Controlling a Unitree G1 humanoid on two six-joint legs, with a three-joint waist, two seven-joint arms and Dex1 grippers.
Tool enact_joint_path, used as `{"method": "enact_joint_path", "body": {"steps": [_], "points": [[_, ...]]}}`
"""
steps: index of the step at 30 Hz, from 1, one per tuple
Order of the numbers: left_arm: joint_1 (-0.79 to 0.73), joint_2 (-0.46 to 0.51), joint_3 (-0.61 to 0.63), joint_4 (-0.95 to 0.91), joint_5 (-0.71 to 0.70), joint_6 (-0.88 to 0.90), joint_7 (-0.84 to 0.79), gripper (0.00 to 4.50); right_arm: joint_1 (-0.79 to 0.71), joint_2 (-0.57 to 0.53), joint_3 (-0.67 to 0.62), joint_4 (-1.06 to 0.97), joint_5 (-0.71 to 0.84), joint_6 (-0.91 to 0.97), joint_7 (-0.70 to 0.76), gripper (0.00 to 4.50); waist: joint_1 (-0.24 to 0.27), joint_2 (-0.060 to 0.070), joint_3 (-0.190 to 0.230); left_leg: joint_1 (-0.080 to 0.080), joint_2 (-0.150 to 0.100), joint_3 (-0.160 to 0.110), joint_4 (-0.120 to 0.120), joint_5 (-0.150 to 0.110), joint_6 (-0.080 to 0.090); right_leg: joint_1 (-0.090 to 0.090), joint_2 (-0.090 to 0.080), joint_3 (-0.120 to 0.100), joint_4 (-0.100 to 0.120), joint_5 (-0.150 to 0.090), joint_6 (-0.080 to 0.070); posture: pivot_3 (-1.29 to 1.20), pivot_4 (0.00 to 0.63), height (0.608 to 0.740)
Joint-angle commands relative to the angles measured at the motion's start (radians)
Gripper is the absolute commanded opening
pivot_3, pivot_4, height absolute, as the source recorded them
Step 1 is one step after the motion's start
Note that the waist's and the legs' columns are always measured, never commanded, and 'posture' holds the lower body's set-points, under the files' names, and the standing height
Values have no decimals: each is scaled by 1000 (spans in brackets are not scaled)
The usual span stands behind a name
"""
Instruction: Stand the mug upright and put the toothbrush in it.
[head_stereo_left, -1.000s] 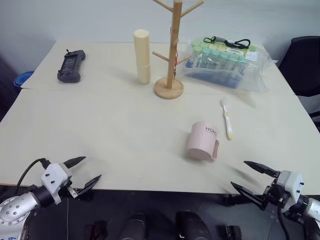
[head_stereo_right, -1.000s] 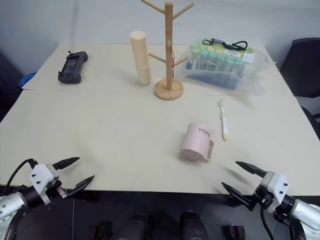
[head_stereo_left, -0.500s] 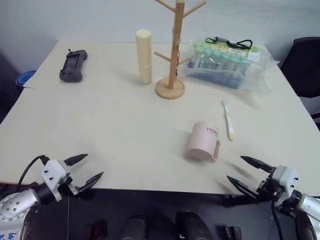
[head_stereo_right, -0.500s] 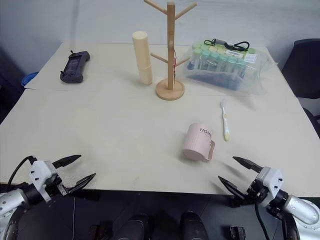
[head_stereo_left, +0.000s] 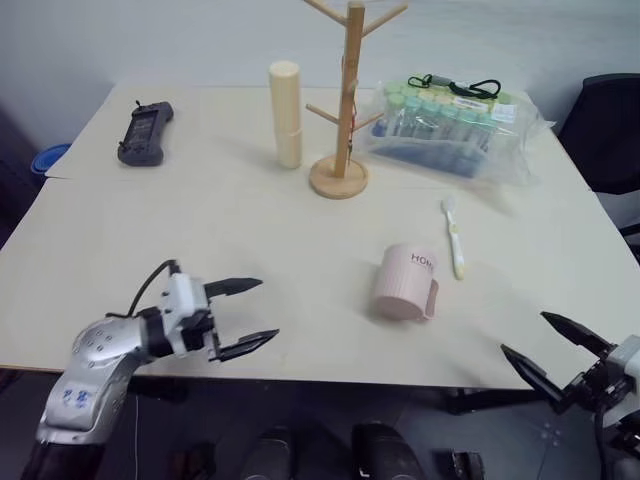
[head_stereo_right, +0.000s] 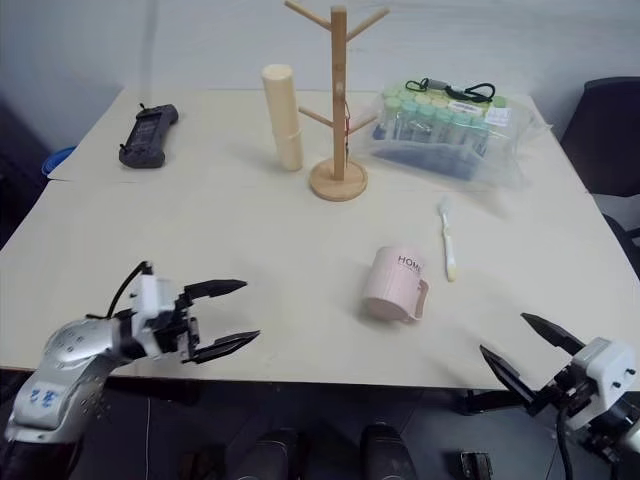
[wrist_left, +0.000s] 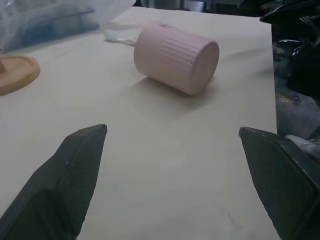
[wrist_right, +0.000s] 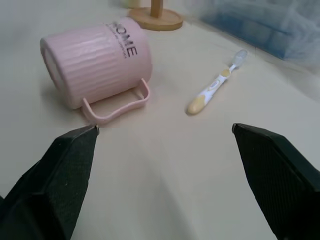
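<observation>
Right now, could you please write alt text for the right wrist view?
A pale pink ribbed plastic mug lies on its side, handle against the cream table. A slim white-and-yellow toothbrush lies beside it, apart. The open right gripper frames them.

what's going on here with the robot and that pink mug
Nothing is held yet. The pink mug lies on its side on the table, handle resting on the tabletop, with the toothbrush flat beside it, apart from it. The left gripper is open over the near part of the table, pointing toward the mug. The right gripper is open too, at the near edge. Further back stand a wooden rack and a cream cylinder.
</observation>
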Motion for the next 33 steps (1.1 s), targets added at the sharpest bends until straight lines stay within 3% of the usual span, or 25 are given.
{"method": "enact_joint_path", "body": {"steps": [1, 3, 5, 8, 12, 17, 20, 22, 28, 33], "points": [[-46, -13, -31, 40, 20, -17, -29, 4500, -55, -47, 38, -163, 145, 266, -194, 4463, -4, 0, 0, 1, 1, 0, 0, 0, -1, 1, 1, 0, 0, 0, 0, 0, 150, 740], [-64, -18, -41, 49, 24, -27, -42, 4500, -145, -125, 84, -205, 240, 565, -423, 4463, -6, 0, 0, 0, 1, 0, 1, 1, -4, 1, 1, 0, 0, 0, 0, 0, 150, 740], [-59, -16, -42, 45, 24, -25, -47, 4500, -238, -153, 122, -227, 275, 688, -532, 4463, 0, 0, 0, 0, 1, 0, 2, 1, -4, 1, 0, 0, 0, 0, 0, 0, 150, 740], [-21, -10, -32, 17, 21, -19, -43, 4500, -405, -129, 153, -192, 369, 882, -757, 4463, 6, 0, 0, -1, 1, -1, 1, 1, -4, 0, 0, -1, -2, 0, -1, 0, 150, 740], [33, 4, -30, -40, 20, -1, -32, 4500, -585, -98, 236, -146, 352, 1138, -985, 4463, 7, 0, 0, -12, 0, -2, 5, 2, -3, -9, -1, -1, -1, 0, 0, 0, 150, 740], [69, 16, 7, -130, -4, 50, 9, 4500, -755, -28, 304, -66, 329, 1369, -1064, 4463, 3, -1, 0, -17, 0, -1, 6, 3, -3, -13, -1, -1, 1, 0, 0, 0, 150, 740], [91, 18, 41, -163, -9, 63, 36, 4500, -828, 56, 292, -29, 361, 1498, -1058, 3903, -2, -2, -1, -16, 0, -1, 5, 3, -3, -13, -1, -1, 2, 0, 0, 0, 150, 740], [101, 19, 56, -172, -7, 64, 47, 4500, -861, 104, 279, -10, 362, 1562, -1048, 3291, -7, -4, -2, -16, 1, -1, 4, 3, -3, -13, 0, 0, 2, 0, 0, 0, 150, 740], [122, 23, 80, -180, 8, 56, 57, 4500, -912, 137, 278, 56, 381, 1579, -1034, 1363, -21, -5, -3, -14, 1, -1, 3, 3, -3, -13, 0, 0, 2, 0, 0, 0, 150, 740], [139, 28, 104, -175, 16, 47, 64, 4500, -972, 170, 242, 105, 383, 1579, -980, 75, -28, -5, -2, -14, 1, 0, 2, 3, -3, -14, 1, 0, 3, 0, 0, 0, 150, 740]]}}
